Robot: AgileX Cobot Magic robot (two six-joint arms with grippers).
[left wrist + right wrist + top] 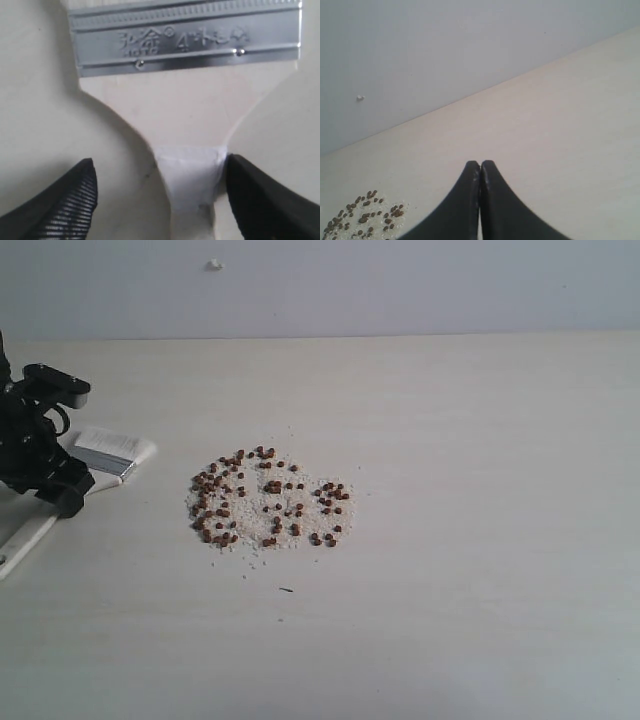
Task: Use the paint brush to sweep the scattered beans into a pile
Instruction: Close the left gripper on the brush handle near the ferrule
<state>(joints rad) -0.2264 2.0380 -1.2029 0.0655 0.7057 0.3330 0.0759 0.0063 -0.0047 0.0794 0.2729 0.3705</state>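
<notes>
The beans (265, 498), reddish-brown among pale crumbs, lie spread in a loose patch at the middle of the table; they also show in the right wrist view as beans (365, 215). No tighter pile shows. The paint brush (112, 456) lies flat at the left, its silver ferrule (185, 37) and cream handle (192, 197) under the left wrist camera. My left gripper (160, 161) is open astride the taped handle neck, one finger (250, 195) touching it, the other (75, 200) apart. It shows in the exterior view as the left gripper (62, 492). My right gripper (480, 166) is shut, empty, above bare table.
A small dark sliver (287, 590) lies in front of the bean patch. A grey wall (400, 285) rises behind the table's back edge, with a small white speck (215, 264) on it. The right arm is outside the exterior view.
</notes>
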